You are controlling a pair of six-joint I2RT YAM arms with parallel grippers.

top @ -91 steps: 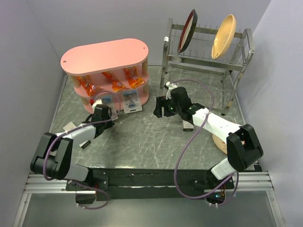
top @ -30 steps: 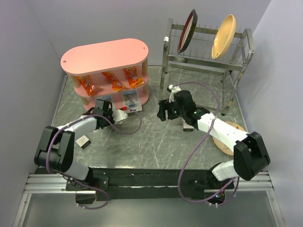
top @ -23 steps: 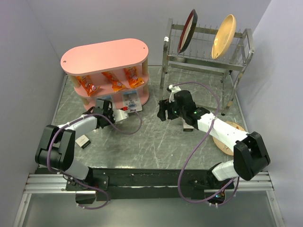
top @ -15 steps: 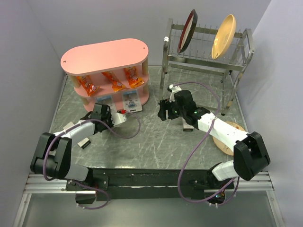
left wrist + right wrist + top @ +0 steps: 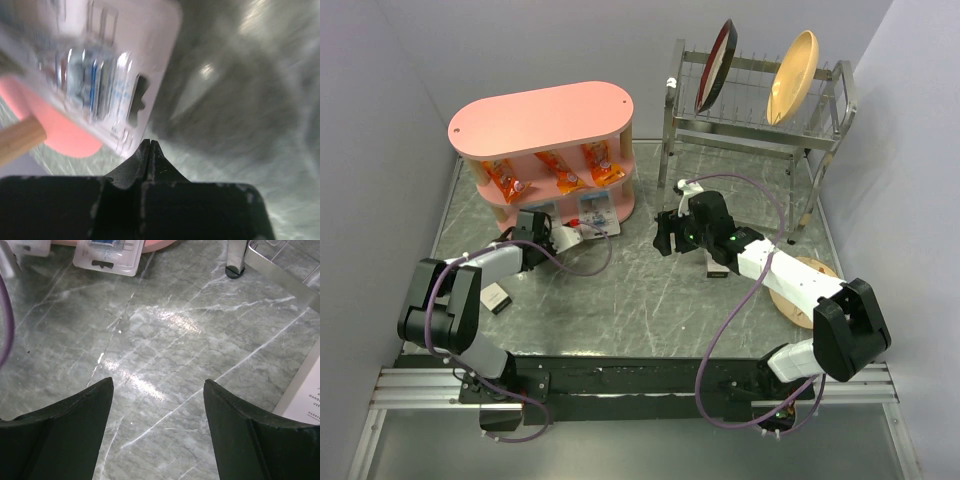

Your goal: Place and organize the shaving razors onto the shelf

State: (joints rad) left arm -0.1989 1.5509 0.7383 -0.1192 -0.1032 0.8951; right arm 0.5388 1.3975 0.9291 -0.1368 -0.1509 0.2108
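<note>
Clear blister of one razor (image 5: 107,85) takes up the upper left of the left wrist view, blurred, at the pink shelf's (image 5: 65,142) bottom board. The left gripper (image 5: 148,149) is pinched shut on nothing right at its edge: a nudging step, I'd say, and next comes a gentle push to seat it square. Other razor (image 5: 107,255) pokes out just beside, cut off in the right wrist view, where the right gripper (image 5: 157,385) hovers wide and empty; from above the first is mostly hidden.

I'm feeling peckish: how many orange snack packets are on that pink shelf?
3: left packet, centre packet, right packet, side by side on the middle tier. The top board may hide more.
</note>
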